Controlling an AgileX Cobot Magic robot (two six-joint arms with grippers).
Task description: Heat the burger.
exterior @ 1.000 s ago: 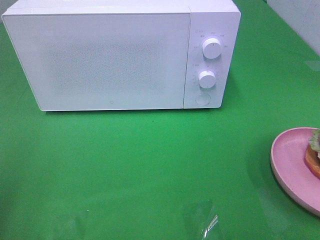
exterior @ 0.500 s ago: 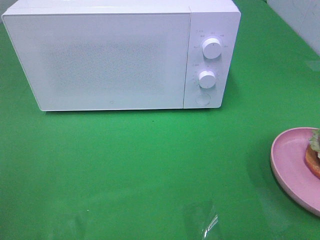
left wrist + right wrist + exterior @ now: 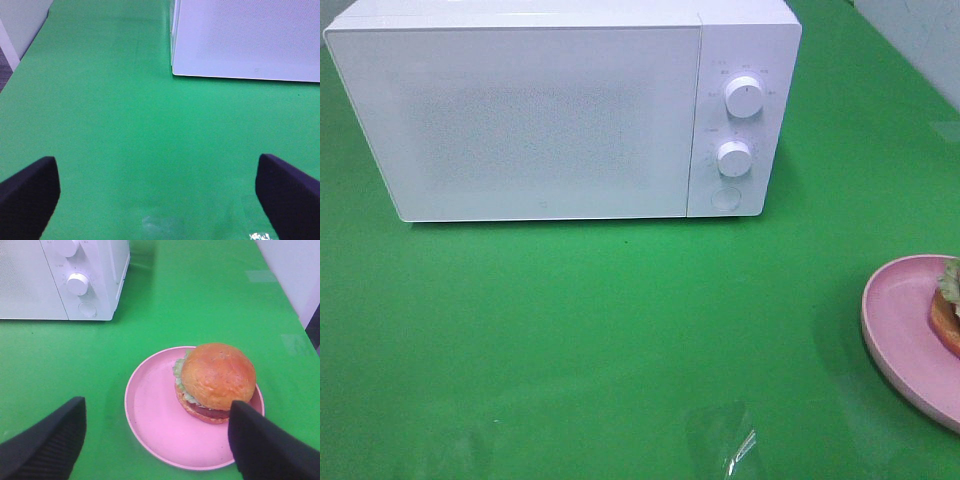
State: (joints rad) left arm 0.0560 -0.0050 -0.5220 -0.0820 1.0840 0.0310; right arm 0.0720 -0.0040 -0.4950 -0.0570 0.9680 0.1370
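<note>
While my left end effector (image 3: pixel 159 195) hangs with its jaws spread wide and empty over the green table (image 3: pixel 620 330), my right end effector (image 3: pixel 157 440) is only partly open, gripping nothing, above the pink plate (image 3: pixel 155 420). The burger (image 3: pixel 216 382) sits upright on that plate, toward its far right side, at the right edge of the high frame. The white microwave (image 3: pixel 540 110) stands shut in the upper left, well apart from the plate.
</note>
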